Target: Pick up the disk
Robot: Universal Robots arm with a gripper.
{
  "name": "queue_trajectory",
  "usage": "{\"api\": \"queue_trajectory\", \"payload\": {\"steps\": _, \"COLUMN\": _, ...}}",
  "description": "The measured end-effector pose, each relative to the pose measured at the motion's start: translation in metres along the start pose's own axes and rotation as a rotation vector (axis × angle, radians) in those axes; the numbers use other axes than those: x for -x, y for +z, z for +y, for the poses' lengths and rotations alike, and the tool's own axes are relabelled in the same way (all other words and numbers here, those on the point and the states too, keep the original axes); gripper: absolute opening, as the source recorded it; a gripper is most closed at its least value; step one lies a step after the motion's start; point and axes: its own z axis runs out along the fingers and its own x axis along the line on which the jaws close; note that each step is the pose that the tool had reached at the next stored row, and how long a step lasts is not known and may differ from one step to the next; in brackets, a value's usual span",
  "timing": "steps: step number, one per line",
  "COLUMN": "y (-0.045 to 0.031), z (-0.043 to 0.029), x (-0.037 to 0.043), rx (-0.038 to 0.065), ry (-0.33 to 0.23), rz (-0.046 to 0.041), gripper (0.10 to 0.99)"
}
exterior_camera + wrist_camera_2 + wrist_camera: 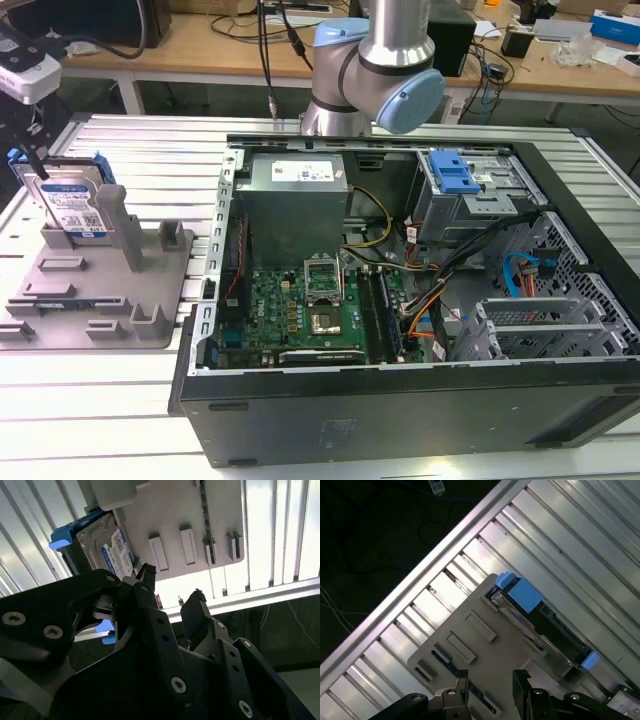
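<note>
The disk (75, 205) stands on edge in a slot of the grey plastic holder (150, 290) at the exterior view's left; it is silver with a white-and-blue label and blue side rails. My gripper (32, 160) hangs close over the disk's outer end. In the second wrist view the black fingers (147, 575) stand apart with nothing between them, so the gripper (172, 586) is open, near the disk (112, 550) and holder (200, 525). The first wrist view shows the disk (540, 620) from its top edge, beyond the gripper (490, 677).
An open computer case (300, 420) takes up the middle and the exterior view's right, with a grey metal box (295, 200), a circuit board and cables inside. All rest on a slatted aluminium table (100, 400). The table's edge (420, 575) runs close to the holder.
</note>
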Motion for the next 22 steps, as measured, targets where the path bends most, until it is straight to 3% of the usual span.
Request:
{"api": "queue_trajectory", "payload": {"steps": 13, "y": 0.0003, "z": -0.0008, "x": 0.0008, "rx": 0.000, "ry": -0.274, "rz": 0.0104, "gripper": 0.482}}
{"api": "queue_trajectory", "payload": {"steps": 18, "y": 0.0013, "z": -0.0013, "x": 0.0012, "rx": -0.001, "ry": -0.437, "rz": 0.0175, "gripper": 0.482}}
{"api": "queue_trajectory", "payload": {"steps": 22, "y": 0.0025, "z": -0.0013, "x": 0.0012, "rx": -0.003, "ry": -0.522, "rz": 0.0248, "gripper": 0.482}}
